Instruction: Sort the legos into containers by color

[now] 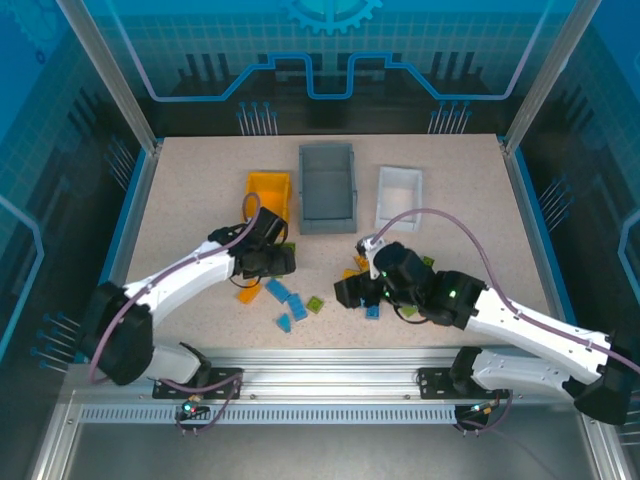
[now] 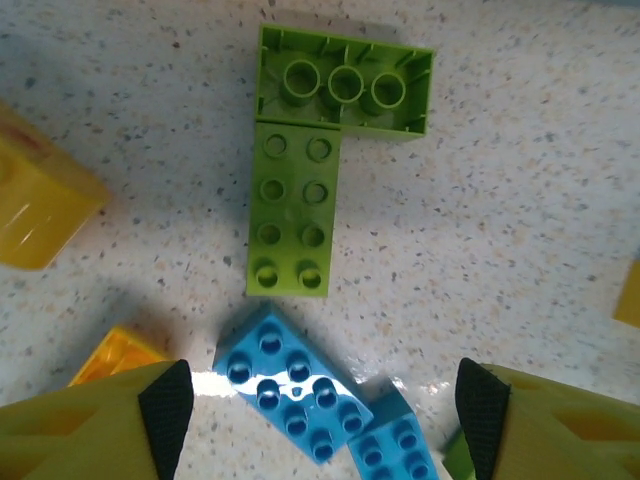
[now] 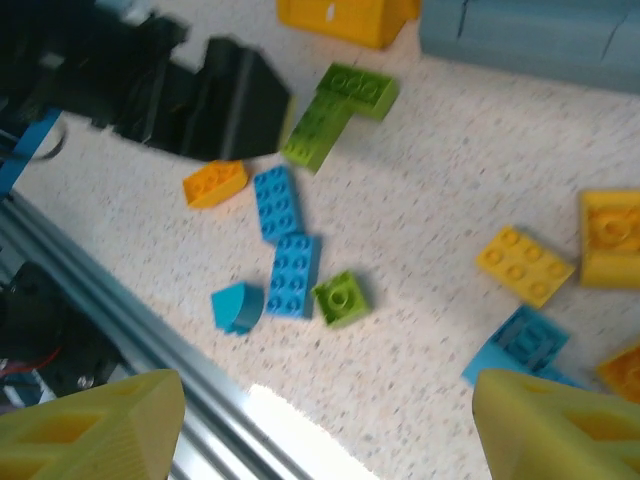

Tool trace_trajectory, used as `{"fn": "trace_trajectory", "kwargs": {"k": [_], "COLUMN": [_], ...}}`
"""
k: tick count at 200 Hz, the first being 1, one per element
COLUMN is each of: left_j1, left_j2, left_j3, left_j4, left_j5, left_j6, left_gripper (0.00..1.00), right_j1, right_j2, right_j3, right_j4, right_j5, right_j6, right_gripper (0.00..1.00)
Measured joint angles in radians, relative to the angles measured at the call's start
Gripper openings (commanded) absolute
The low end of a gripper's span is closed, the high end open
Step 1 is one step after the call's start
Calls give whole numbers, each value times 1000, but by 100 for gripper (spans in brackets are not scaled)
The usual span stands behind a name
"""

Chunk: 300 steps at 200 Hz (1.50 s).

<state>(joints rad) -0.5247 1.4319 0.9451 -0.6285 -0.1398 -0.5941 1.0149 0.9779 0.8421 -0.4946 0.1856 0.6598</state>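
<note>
Both arms low over the loose legos [image 1: 297, 305]

The left gripper [image 2: 322, 405] gapes wide and holds nothing, with a blue brick [image 2: 295, 395] between its fingers just below two touching lime green bricks [image 2: 290, 210]. The right gripper [image 3: 320, 420] is also spread wide and empty. Behind the bricks, the yellow-orange bin [image 1: 268, 192], dark grey bin [image 1: 327, 185] and white bin [image 1: 398, 197] stand in a row.

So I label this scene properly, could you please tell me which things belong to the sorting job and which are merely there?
Job: green legos, blue legos, orange legos, yellow bin, grey bin, white bin.
Merely there: aluminium rail, enclosure back panel.
</note>
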Motion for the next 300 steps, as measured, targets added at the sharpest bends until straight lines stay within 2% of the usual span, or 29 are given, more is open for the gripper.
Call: {"fn": "trace_trajectory", "kwargs": {"k": [25,78,112,139,185,220,247,300], "left_j1": [16,30,31,30,24,57,143,256], "left_j2": [103,260,286,276,114,49,124,448], "left_j3": [23,45,44,41,52,193,329,532], "left_j4": [34,98,133,158,99,30,23,25], "left_j5": [6,-9,-27,-32,-47,-58,-58,-56], "left_j6": [48,105,129,127,126,160,207,283], "left_gripper": [66,57,35,26,23,23,23,26], "right_j1": [44,60,60,60,61,61,61,61], "right_j2": [-32,-49,-59,-59,-64,-69,-51,-39], "right_j3": [-49,-58,-58,-58,-58,-57,-39,-17], "right_j4": [1,0,-2,-2,-3,-1,3,17], "right_j5": [40,75,85,96,114,141,156,182], "right_j6": [64,127,146,152,151,134,116,99], "right_gripper": [77,76,75,75,74,74,74,74]}}
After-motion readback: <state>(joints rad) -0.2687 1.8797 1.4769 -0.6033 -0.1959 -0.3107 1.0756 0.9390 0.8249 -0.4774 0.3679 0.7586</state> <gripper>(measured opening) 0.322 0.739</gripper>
